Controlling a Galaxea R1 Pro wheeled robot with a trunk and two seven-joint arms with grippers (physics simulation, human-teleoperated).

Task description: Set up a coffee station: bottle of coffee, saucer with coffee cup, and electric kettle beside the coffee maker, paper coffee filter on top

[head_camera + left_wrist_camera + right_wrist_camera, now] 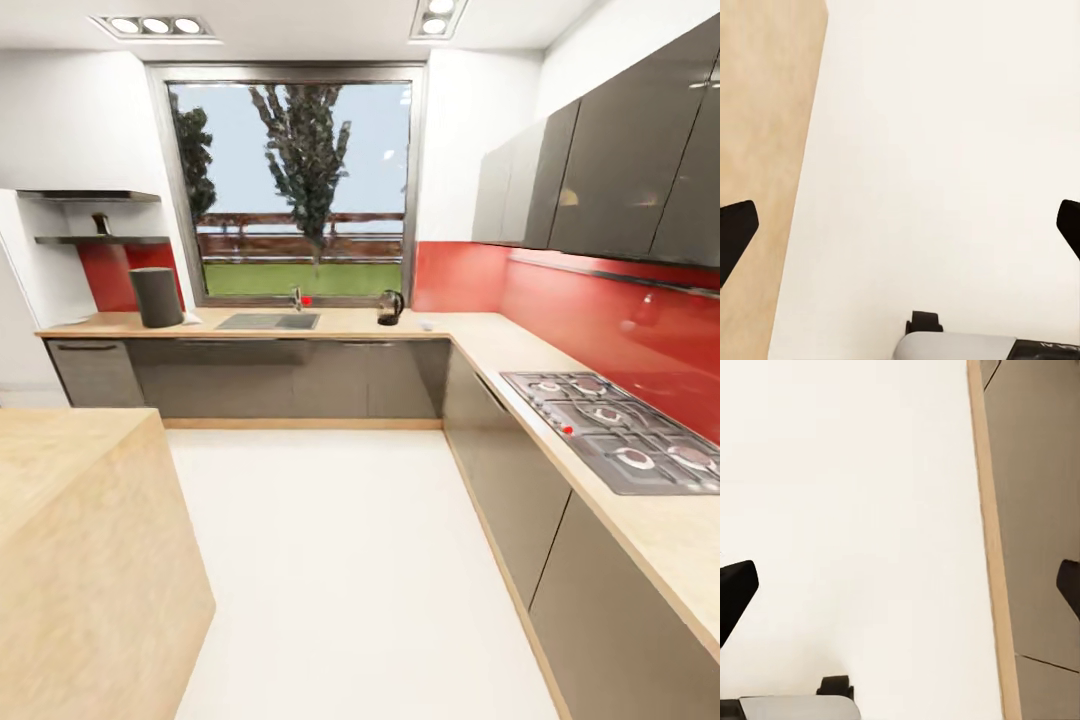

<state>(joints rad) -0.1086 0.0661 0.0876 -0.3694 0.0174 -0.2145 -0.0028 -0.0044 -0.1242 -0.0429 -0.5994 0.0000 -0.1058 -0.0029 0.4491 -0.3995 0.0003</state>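
— What do we have across the kitchen?

— Along the far wall the countertop (360, 322) runs under the window. The coffee maker (157, 296) stands at its far left end, and the electric kettle (390, 307) sits well apart from it, right of the sink (268, 321) and near the corner. On the left wall we see the kitchen shelf (100, 239) with the bottle of coffee (101, 224) on it, above the coffee maker. Close to the kettle, toward the corner, there's a small pale thing we cannot make out.

— And our hands?

— The left gripper (900, 229) hangs over pale floor (945, 150), fingers spread wide, nothing between them. The right gripper (900, 585) is the same: fingers wide apart, empty, beside grey cabinet fronts (1042, 510).

— Anything nearer?

— A gas hob (615, 428) on the right counter, a wooden island (70, 520) near left.
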